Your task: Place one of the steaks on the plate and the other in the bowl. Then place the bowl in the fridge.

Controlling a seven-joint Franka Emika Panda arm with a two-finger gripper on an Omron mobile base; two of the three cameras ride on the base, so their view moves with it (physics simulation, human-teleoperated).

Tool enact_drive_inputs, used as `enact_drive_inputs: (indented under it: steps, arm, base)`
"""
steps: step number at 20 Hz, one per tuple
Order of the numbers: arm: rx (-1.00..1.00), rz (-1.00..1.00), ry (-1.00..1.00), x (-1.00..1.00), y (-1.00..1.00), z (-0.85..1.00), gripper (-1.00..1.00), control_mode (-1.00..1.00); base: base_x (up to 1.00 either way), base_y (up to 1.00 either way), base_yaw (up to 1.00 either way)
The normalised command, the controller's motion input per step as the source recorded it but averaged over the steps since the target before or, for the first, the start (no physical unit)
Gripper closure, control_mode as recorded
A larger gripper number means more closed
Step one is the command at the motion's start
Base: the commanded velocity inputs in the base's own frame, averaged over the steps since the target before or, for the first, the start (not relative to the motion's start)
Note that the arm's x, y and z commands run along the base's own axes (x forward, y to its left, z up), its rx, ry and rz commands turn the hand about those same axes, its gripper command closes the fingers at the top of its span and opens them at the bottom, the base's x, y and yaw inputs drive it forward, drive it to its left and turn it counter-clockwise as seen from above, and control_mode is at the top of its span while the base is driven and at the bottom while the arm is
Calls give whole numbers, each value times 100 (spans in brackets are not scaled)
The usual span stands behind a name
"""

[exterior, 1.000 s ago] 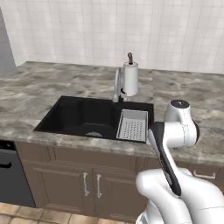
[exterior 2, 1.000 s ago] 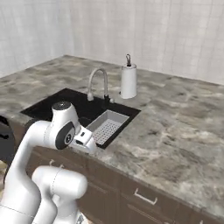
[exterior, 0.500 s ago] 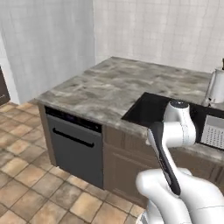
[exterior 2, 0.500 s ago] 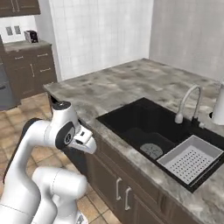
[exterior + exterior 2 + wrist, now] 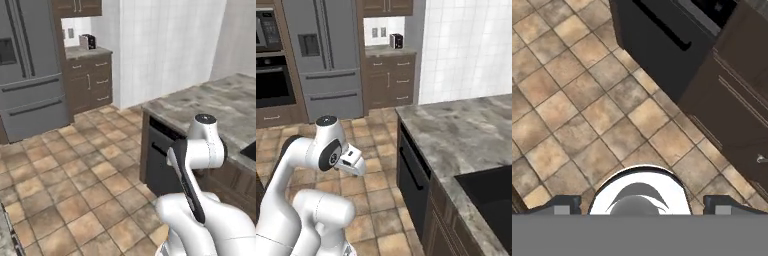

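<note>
- The fridge (image 5: 30, 65) stands shut across the tiled floor (image 5: 75, 170), tall and grey, with its two long handles side by side and the dark dispenser panel on its left door.
- From the right base view the fridge (image 5: 326, 55) has a black built-in oven (image 5: 271, 75) just to its left and dark brown cabinets (image 5: 388, 75) just to its right.
- On the short worktop over those cabinets, right of the fridge, sits a small dark appliance (image 5: 396, 40); I cannot tell what it is.
- The hand (image 5: 353, 162) hangs low in front of the robot's white body, well apart from the fridge, pointing down at the tiles.
- In the hand view its two dark tips (image 5: 562, 205) sit far apart at the bottom edge: the hand is spread wide with nothing between the tips.
- I judge it is carried this way, tucked in and empty, simply for travel, as nothing lies within its reach.
- The marbled counter (image 5: 466, 135) runs off to the right of the fridge, with a dark dishwasher front (image 5: 411, 185) below its near end.
- The black sink (image 5: 491, 192) is sunk further along it.
- Neither steaks nor bowl can be found anywhere here, so I cannot say where they lie.
- Between robot and fridge is only open floor; the counter's corner is the nearest thing to snag on.
</note>
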Motion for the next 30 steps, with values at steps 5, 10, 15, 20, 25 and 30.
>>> enact_drive_inputs:
  steps: [5,10,15,20,25,30]
  arm:
    - [0,0,0,0,0,0,-100,100]
    - [0,0,0,0,0,0,-100,100]
    - [0,0,0,0,0,0,-100,100]
    - [0,0,0,0,0,0,-100,100]
    - [0,0,0,0,0,0,-100,100]
    - [0,0,0,0,0,0,-100,100]
  base:
    - [89,17,56]
    - [100,0,40]
    - [100,-15,42]
    - [100,-32,36]
    - [100,-26,21]
    - [96,-45,-11]
